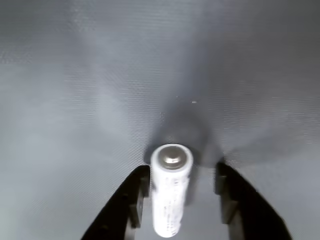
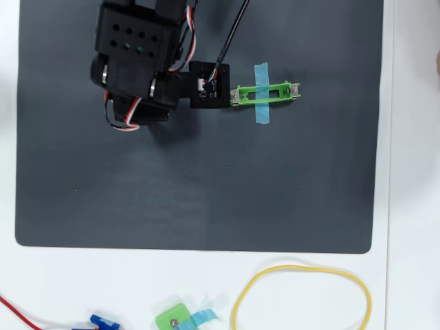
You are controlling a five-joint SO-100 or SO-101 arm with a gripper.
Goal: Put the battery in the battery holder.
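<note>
Holding battery [image 1: 171, 192] against 1 finger, jaws apart; battery holder [image 2: 265, 92] at 3 o'clock overhead; slip risk.

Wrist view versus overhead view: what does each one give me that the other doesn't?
Only the wrist view shows the battery, standing between the gripper fingers, with a gap visible on the right side. Only the overhead view shows the battery holder, empty and taped down just right of the arm, plus a yellow rubber band and a small green piece off the mat. Both show the dark mat.
</note>
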